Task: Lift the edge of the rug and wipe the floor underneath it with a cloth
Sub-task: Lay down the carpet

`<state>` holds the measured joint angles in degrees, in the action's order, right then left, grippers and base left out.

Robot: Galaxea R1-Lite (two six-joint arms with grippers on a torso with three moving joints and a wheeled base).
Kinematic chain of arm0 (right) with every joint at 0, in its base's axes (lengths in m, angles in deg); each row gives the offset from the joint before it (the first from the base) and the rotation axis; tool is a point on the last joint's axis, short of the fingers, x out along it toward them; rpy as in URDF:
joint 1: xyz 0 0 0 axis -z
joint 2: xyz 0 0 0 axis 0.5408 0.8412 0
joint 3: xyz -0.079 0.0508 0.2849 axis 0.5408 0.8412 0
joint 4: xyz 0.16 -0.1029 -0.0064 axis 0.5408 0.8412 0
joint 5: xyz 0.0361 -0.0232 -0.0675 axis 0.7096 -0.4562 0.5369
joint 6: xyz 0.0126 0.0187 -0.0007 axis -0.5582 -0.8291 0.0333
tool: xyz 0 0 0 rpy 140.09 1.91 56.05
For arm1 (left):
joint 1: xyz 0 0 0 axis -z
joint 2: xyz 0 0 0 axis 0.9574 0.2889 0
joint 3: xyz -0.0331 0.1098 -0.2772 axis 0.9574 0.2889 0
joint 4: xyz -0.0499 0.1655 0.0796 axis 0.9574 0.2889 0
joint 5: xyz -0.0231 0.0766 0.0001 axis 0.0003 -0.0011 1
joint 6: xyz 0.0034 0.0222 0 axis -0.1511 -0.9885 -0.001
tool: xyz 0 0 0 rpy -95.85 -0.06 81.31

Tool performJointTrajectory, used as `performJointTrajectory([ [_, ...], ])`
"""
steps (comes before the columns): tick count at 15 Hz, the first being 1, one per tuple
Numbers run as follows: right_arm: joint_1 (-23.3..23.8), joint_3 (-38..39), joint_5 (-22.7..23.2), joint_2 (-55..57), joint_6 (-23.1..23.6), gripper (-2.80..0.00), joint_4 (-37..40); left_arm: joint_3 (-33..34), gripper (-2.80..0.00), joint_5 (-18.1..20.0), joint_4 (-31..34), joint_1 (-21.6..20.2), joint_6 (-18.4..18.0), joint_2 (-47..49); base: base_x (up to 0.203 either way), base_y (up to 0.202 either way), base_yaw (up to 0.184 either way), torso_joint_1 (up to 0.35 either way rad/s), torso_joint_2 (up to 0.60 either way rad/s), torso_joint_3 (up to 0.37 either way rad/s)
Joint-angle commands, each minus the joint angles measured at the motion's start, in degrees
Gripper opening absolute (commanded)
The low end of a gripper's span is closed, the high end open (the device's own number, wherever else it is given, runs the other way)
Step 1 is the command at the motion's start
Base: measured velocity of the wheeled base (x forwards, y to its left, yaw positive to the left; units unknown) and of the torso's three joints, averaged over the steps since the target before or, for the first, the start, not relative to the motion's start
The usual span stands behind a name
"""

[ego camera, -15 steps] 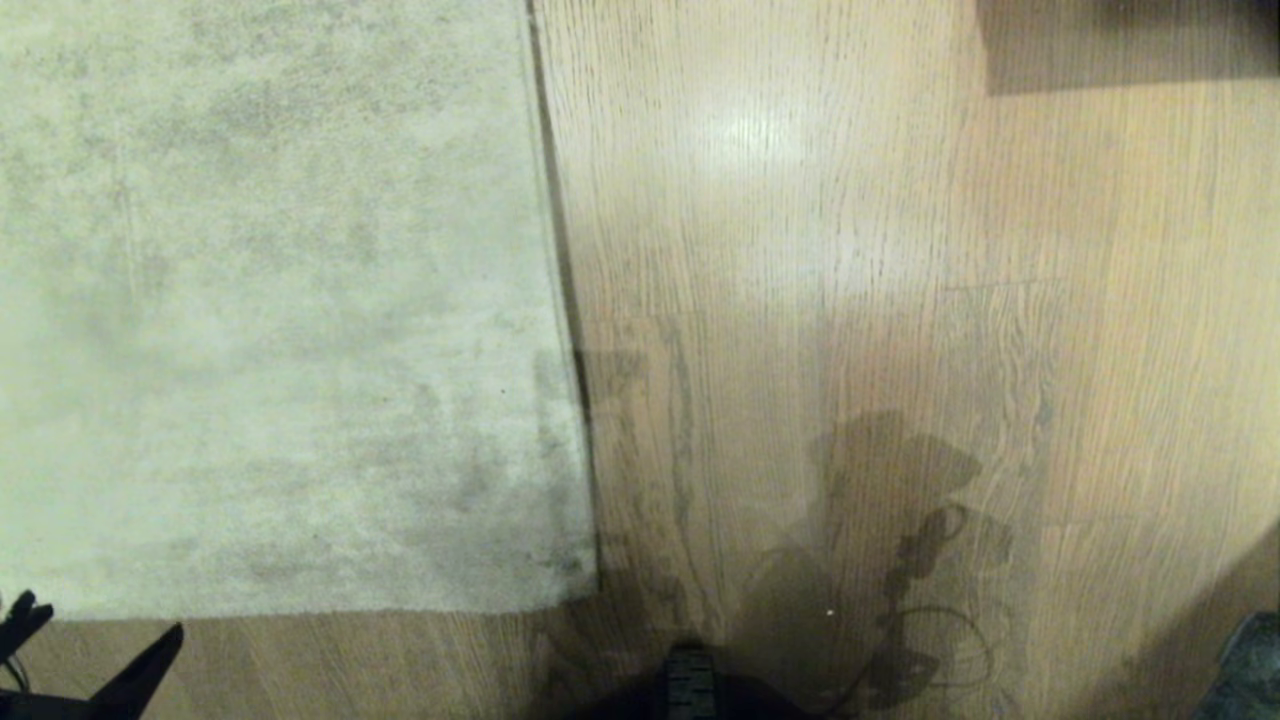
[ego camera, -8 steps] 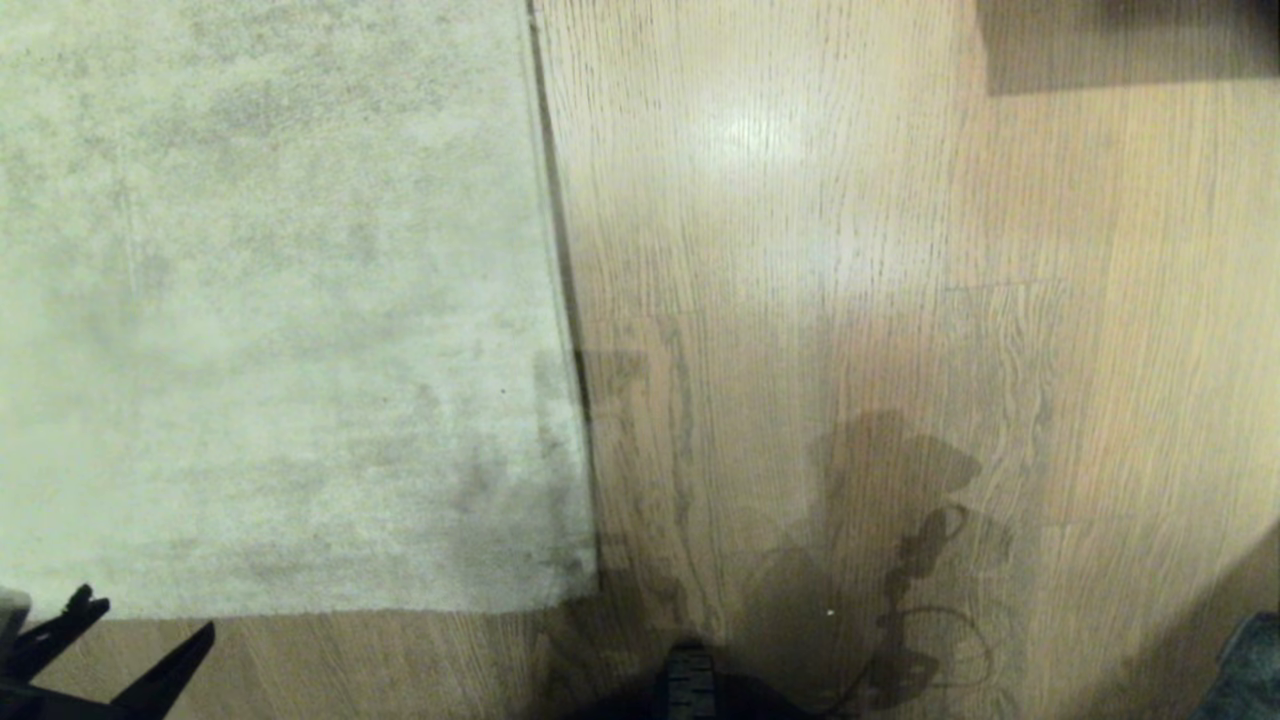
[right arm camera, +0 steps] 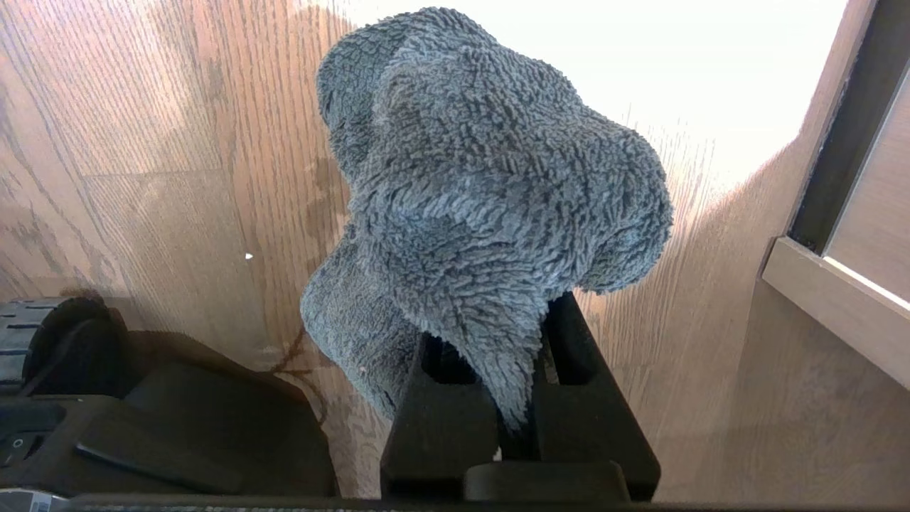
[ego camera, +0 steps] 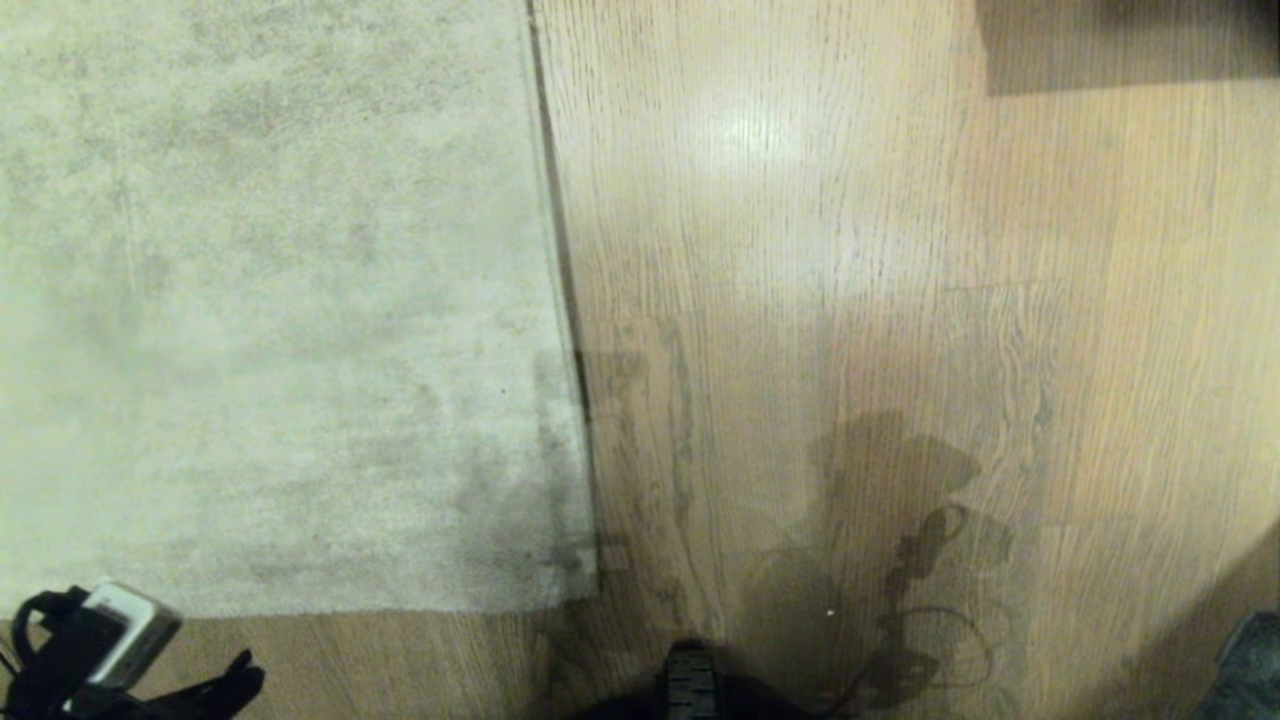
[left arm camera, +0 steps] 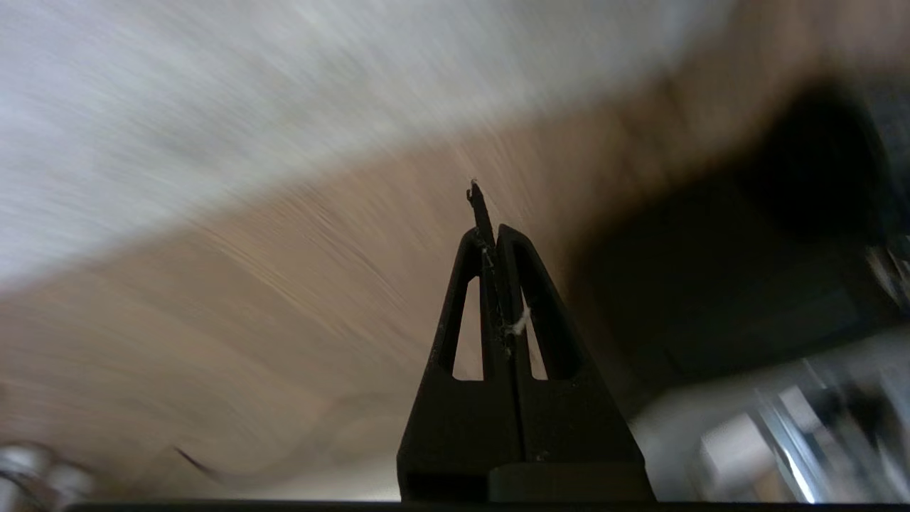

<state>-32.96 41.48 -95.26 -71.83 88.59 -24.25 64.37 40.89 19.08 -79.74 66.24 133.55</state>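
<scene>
While the right gripper (right arm camera: 515,398) clenched the cloth (right arm camera: 483,213), the left gripper (left arm camera: 490,213) hung shut, empty, over the floor (ego camera: 900,250) near the rug edge (ego camera: 300,605).

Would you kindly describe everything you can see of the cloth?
The cloth is a small dark grey rag of fluffy, looped pile, like microfibre. It is bunched into a rounded lump, not spread flat. The right gripper is shut on its lower folds, and the bulk bulges out past the fingertips. It hangs above the floor without touching it. No tag shows.
</scene>
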Motion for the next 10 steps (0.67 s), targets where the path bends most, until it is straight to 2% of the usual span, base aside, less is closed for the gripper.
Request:
performJointTrajectory([
  [1,0.0,0.0,0.0,0.1,0.1,-2.80,0.0,0.0,-2.80,0.1,0.0,7.1,-0.1,13.2,0.000,0.000,0.000,0.000,0.00,0.000],
  [5,0.0,0.0,0.0,0.1,0.1,-2.80,0.0,-0.5,-2.80,0.3,-4.0,16.7,0.0,29.3,0.000,0.000,0.000,0.000,0.00,0.000],
  [7,0.0,0.0,0.0,0.1,0.1,-2.80,0.1,-2.3,-2.80,0.3,-7.3,19.7,0.2,36.2,0.000,0.000,0.000,0.000,0.00,0.000],
  [10,0.0,0.0,0.0,0.1,0.1,-2.80,0.0,-7.4,-2.80,0.1,-16.4,22.8,2.1,44.7,0.000,0.000,0.000,0.000,0.00,0.000],
])
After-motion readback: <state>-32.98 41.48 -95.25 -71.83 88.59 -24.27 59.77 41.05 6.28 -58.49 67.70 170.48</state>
